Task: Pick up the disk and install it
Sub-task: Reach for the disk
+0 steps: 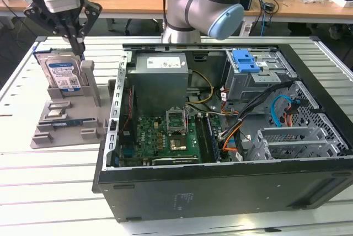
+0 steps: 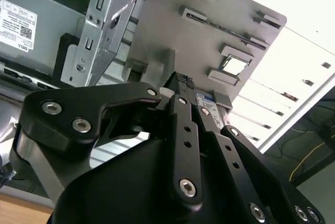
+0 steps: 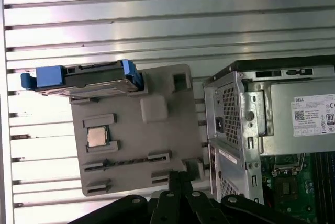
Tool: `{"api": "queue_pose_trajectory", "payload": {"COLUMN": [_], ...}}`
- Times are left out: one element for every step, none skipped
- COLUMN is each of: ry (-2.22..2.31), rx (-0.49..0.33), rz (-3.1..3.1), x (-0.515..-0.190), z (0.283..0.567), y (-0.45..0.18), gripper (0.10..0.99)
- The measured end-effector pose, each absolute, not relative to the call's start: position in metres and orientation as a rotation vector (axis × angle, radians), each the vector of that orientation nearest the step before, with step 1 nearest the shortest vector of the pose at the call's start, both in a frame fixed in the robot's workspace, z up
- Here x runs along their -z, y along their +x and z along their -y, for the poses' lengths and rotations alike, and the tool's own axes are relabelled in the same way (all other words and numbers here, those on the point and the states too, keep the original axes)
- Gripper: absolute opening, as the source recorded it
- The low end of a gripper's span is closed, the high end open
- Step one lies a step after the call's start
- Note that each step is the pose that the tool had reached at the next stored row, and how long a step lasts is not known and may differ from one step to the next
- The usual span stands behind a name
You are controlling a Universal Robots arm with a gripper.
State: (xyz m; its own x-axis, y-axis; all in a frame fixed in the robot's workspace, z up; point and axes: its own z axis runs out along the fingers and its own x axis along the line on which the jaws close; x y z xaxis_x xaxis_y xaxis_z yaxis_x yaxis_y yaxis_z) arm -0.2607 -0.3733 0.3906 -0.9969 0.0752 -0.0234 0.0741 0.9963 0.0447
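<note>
The disk [image 1: 62, 76] stands on edge at the back of a grey holder [image 1: 66, 124], on the exterior view's left. It is silver-grey with a blue-and-white label. In the first wrist view the disk [image 3: 86, 77] shows edge-on, with blue rails at both ends. My gripper [image 1: 80, 53] hangs just above the disk's upper corner, on the side toward the computer case. Its black fingers point down, pressed together, with nothing between them. In both wrist views the gripper [image 3: 180, 178] [image 2: 182, 81] is shut over the holder [image 3: 157, 124].
The open computer case [image 1: 220, 183] lies to the exterior view's right of the holder. Inside are a grey power supply [image 1: 160, 76], a motherboard [image 1: 165, 137], cables, and a drive cage topped by a blue bracket [image 1: 245, 60]. A processor chip [image 3: 97, 136] sits in the holder. The slatted table [image 1: 44, 192] extends around.
</note>
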Motion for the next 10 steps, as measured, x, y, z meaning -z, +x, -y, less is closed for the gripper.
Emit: {"api": "queue_pose_trajectory", "payload": {"ry": [0.116,0.117,0.117,0.116,0.116,0.117,0.117,0.117,0.117,0.117], "rx": [-0.068,-0.068,-0.068,-0.068,-0.068,-0.068,-0.068,-0.068,-0.068,-0.068], "rz": [-3.114,-3.114,-3.114,-3.114,-3.114,-3.114,-3.114,-3.114,-3.114,-3.114], "x": [-0.39,-0.39,-0.39,-0.389,-0.389,-0.389,-0.388,-0.388,-0.387,-0.387], "z": [0.371,0.37,0.367,0.365,0.363,0.361,0.359,0.358,0.355,0.354], "y": [-0.264,-0.266,-0.271,-0.273,-0.277,-0.28,-0.282,-0.285,-0.289,-0.292], "gripper": [0.106,0.106,0.106,0.106,0.106,0.106,0.106,0.106,0.106,0.106]}}
